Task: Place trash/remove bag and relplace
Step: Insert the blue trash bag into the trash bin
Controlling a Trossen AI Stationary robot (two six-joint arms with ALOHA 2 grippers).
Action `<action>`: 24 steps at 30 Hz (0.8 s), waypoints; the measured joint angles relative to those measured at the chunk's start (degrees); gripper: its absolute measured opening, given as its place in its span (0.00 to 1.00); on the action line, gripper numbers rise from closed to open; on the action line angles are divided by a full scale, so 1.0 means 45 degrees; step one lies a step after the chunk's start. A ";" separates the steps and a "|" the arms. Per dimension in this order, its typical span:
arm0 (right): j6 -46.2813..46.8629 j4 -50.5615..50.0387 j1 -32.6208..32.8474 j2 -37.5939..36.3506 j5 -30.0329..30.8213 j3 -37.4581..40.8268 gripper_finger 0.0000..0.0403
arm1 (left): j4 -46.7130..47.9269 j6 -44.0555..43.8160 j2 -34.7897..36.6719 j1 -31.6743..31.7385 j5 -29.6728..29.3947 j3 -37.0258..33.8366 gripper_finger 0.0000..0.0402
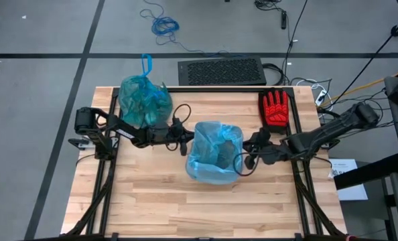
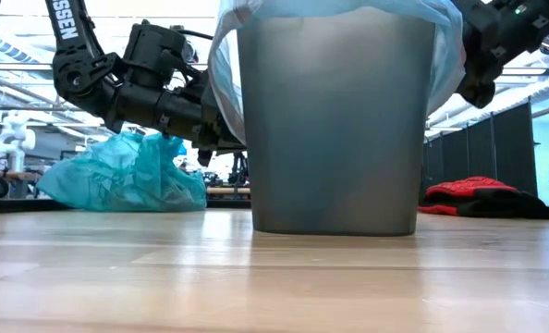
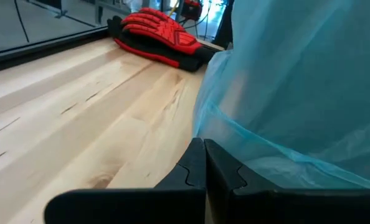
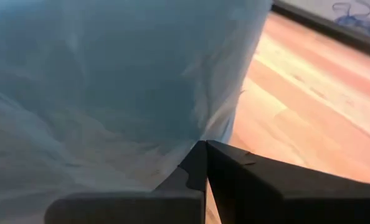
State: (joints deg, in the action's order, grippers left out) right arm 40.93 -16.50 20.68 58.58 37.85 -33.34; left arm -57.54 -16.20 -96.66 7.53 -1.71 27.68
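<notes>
**Bin lined, full bag set aside**

A grey squarish bin (image 2: 335,129) mid-table wears a pale sky-blue plastic liner (image 1: 216,150). The knotted teal-green translucent bag (image 1: 144,100) sits at the far left corner. The left gripper (image 1: 183,142) and right gripper (image 1: 247,155) flank the rim, fingers pressed together.

Through the right wrist camera I see my right pincer (image 4: 205,163) with its two dark fingers (image 4: 235,180) pressed together, their tips right against pale blue plastic film (image 4: 110,81). The film is crinkled and translucent and fills most of what I see. Beside it lies the light wooden bench (image 4: 303,112).
</notes>
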 joint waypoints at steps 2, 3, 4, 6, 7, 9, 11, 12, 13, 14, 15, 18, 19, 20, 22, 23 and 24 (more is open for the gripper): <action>0.0003 -0.0303 0.0128 -0.0413 0.0268 0.0000 0.00 | -0.0003 0.0002 0.0000 0.0031 -0.0017 0.0000 0.00; -0.0002 -0.0436 0.0176 -0.0612 0.0461 0.0000 0.00 | -0.0004 0.0004 0.0000 0.0057 -0.0015 0.0000 0.00; -0.0004 -0.0517 0.0216 -0.0809 0.0688 0.0000 0.00 | -0.0002 0.0005 0.0004 0.0099 -0.0016 0.0000 0.00; -0.0196 -0.0602 0.0274 -0.1153 0.1334 0.0000 0.00 | 0.0035 0.0009 0.0117 0.0208 -0.0017 0.0000 0.00; -0.0462 -0.0512 0.0244 -0.1296 0.1666 0.0000 0.00 | 0.0044 0.0042 0.0203 0.0283 -0.0017 0.0000 0.00; -0.1195 -0.0262 0.0006 -0.1547 0.2244 0.0000 0.00 | 0.0190 0.0181 0.0506 0.0430 -0.0017 0.0000 0.00; -0.2010 -0.0046 -0.0534 -0.1745 0.2263 0.0000 0.00 | 0.0528 0.0471 0.0960 0.0591 -0.0017 0.0000 0.00; -0.2298 0.0052 -0.0833 -0.1803 0.2129 0.0000 0.00 | 0.0833 0.0593 0.1285 0.0687 -0.0017 0.0000 0.00; -0.2609 0.0133 -0.1147 -0.1850 0.1842 0.0000 0.00 | 0.1207 0.0708 0.1633 0.0767 -0.0019 0.0000 0.00; -0.2907 0.0281 -0.1475 -0.1874 0.1413 0.0000 0.00 | 0.1566 0.0772 0.2006 0.0826 -0.0021 0.0000 0.00; -0.3214 0.0468 -0.1769 -0.1878 0.0871 0.0000 0.00 | 0.2029 0.0783 0.2441 0.0870 -0.0024 0.0000 0.00; -0.4006 0.0842 -0.2456 -0.1875 -0.0828 0.0000 0.00 | 0.3265 0.1036 0.3746 0.0855 -0.0026 0.0000 0.00; -0.4174 0.1039 -0.2604 -0.1878 -0.1401 0.0000 0.00 | 0.3697 0.1104 0.4173 0.0760 -0.0026 0.0000 0.00; -0.4304 0.1303 -0.2714 -0.1878 -0.1979 0.0000 0.00 | 0.4105 0.1125 0.4554 0.0644 -0.0021 0.0004 0.00; -0.4502 0.1753 -0.2765 -0.1878 -0.2995 0.0000 0.00 | 0.5025 0.1135 0.5276 0.0389 0.0045 0.0005 0.00; -0.4544 0.2031 -0.2726 -0.1878 -0.3525 0.0000 0.00 | 0.5440 0.1135 0.5573 0.0235 0.0081 0.0005 0.00; -0.4548 0.2274 -0.2630 -0.1865 -0.4015 0.0000 0.00 | 0.5780 0.1135 0.5857 0.0055 0.0095 0.0005 0.00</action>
State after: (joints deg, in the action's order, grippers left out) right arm 20.47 -6.26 8.84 50.19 19.79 -33.34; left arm -31.53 -11.09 -70.30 7.78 -1.28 27.70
